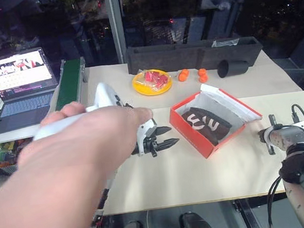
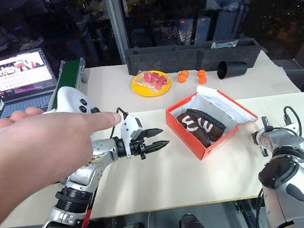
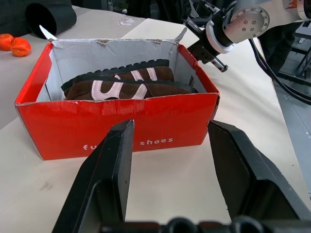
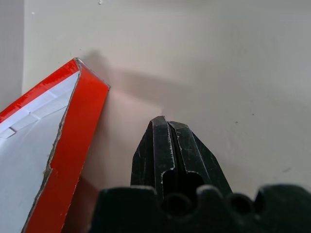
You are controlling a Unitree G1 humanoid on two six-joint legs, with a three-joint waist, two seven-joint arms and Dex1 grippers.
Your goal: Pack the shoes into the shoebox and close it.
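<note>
The red-orange shoebox stands open at the table's middle right, its white-lined lid flung back on the far side. Both dark-brown shoes with white stripes lie inside it, side by side. My left gripper hovers level just left of the box, open and empty, its fingers pointing at the box's long red wall. To the right of the box, my right gripper is shut and empty, tilted down at the bare table beside the lid's red corner. It also shows as the right gripper beyond the box.
A person's hand holding a white controller reaches in front of my left arm. At the back stand a long dark grey tray, a yellow plate, orange pieces and a tipped black cup. A laptop sits far left.
</note>
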